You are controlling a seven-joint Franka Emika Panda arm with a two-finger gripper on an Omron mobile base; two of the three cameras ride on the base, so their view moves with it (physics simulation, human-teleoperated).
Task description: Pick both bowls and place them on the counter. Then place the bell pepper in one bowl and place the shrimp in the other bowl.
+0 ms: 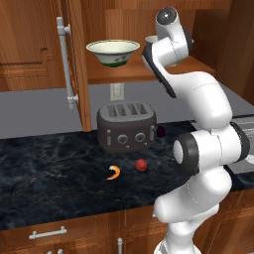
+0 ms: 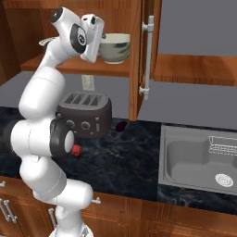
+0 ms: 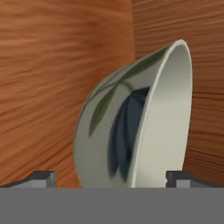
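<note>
First step, fetching a bowl: two-finger gripper [image 3: 109, 179] up at the cupboard shelf, fingers apart astride the deeper cream glazed bowl with blue-green leaf marks [image 3: 131, 122], unclamped; next, likely close, lift, carry to the black marble-look counter [image 1: 54, 168].

deeper bowl [image 3: 131, 127] between spread pincer [image 3: 109, 178] fingertips, cabinet wall behind

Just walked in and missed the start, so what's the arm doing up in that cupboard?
The arm is reaching into the open wall cupboard for the deeper bowl. Its gripper is open, a fingertip on either side of the bowl, nothing gripped yet. The shallow bowl sits on the same shelf. The pepper and shrimp lie on the counter before the toaster.
</note>
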